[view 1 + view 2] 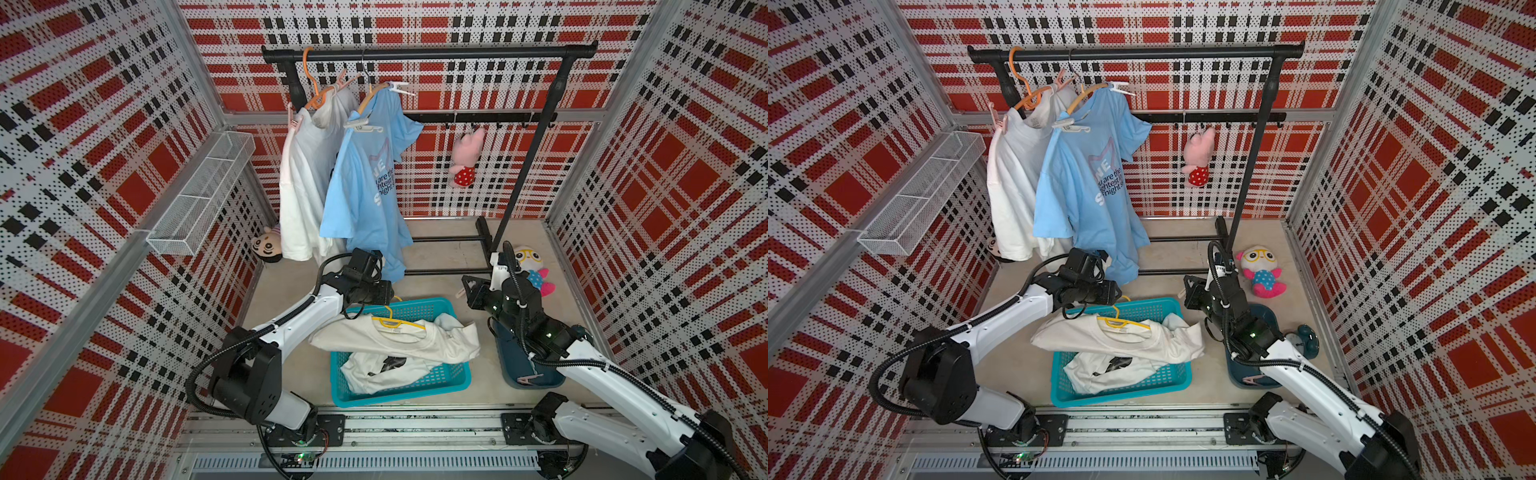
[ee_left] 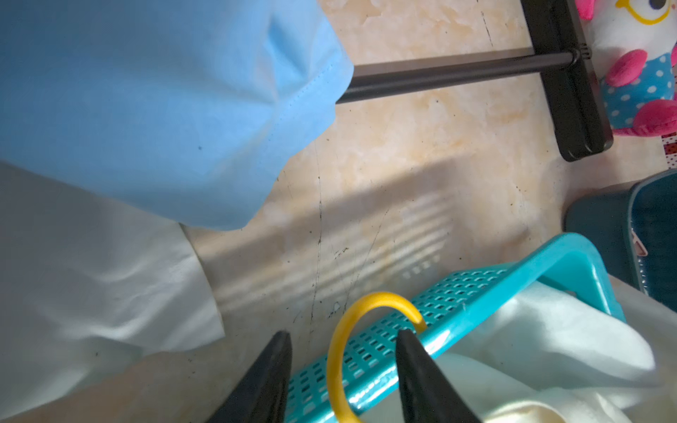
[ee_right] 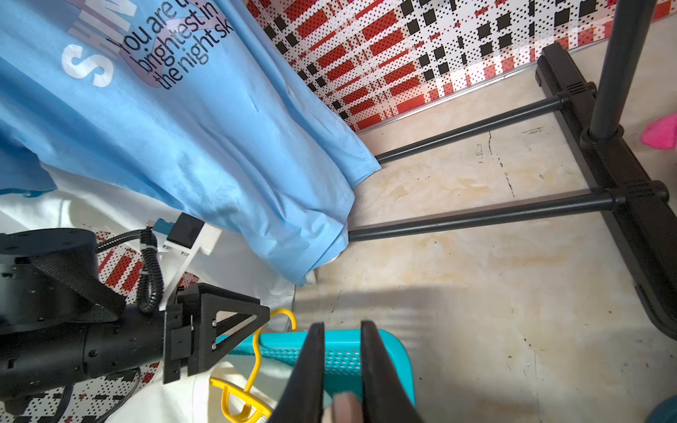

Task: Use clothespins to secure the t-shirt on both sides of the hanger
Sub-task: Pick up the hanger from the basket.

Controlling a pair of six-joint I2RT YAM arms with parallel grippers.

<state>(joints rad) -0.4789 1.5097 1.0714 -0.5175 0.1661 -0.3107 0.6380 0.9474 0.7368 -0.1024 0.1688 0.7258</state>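
— While both arms hang over the floor, what is the biggest thing ahead of you?

— A black rack (image 1: 428, 53) across the far side. On its left half hang a blue t-shirt (image 1: 361, 199) and, left of that, a white t-shirt (image 1: 299, 187), each on its own hanger.

— And nearer?

— A teal basket (image 1: 453, 380) sits in the middle. A cream t-shirt (image 1: 395, 338) lies across it, threaded on a yellow hanger (image 1: 399, 322). Just right of the basket stands a dark blue bin (image 1: 515, 365), partly under my right arm.

— Your grippers?

— My left gripper (image 2: 343, 332) is over the basket's far edge, a little left of its middle. Its jaws are moderately apart with the hanger's hook between them, and I cannot tell whether either finger touches it. My right gripper (image 3: 342, 324) is off the far right corner, jaws narrow, pinching a pale pink clothespin (image 3: 344, 406).

— And the other pegs?

— Two white clothespins (image 1: 401, 88) grip the blue shirt's shoulders, and two pink clothespins (image 1: 295, 120) grip the white one's. One loose clothespin (image 1: 530, 379) shows in the bin. The cream shirt carries none.
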